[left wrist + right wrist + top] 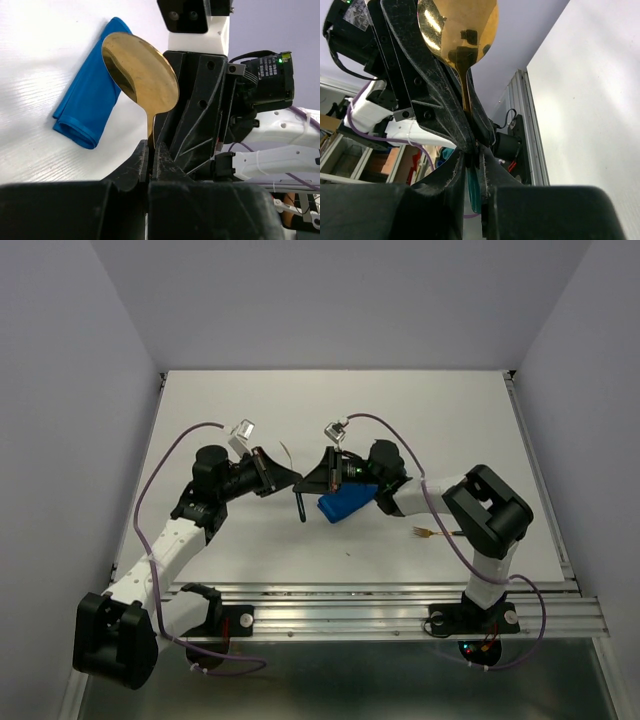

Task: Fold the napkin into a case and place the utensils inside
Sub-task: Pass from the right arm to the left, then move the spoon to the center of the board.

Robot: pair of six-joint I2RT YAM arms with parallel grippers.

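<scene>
Left pincer [150, 156] pinching spoon [141, 70] at neck, gold bowl upright above its tips. Right pincer [472, 150] pinching same spoon lower, on green handle. Folded blue napkin [345, 503] on counter [250, 540] beneath right pincer. Fork [432, 533] beside right arm.

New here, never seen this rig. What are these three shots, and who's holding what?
Two robot arms are bolted at the near edge of a white table. The top shot looks down from behind them; the other two come from cameras on each wrist. The left gripper and right gripper meet mid-table, both shut on the same gold spoon, apparently handing it over. The folded blue napkin lies on the table beside them. The fork lies near the right arm.
</scene>
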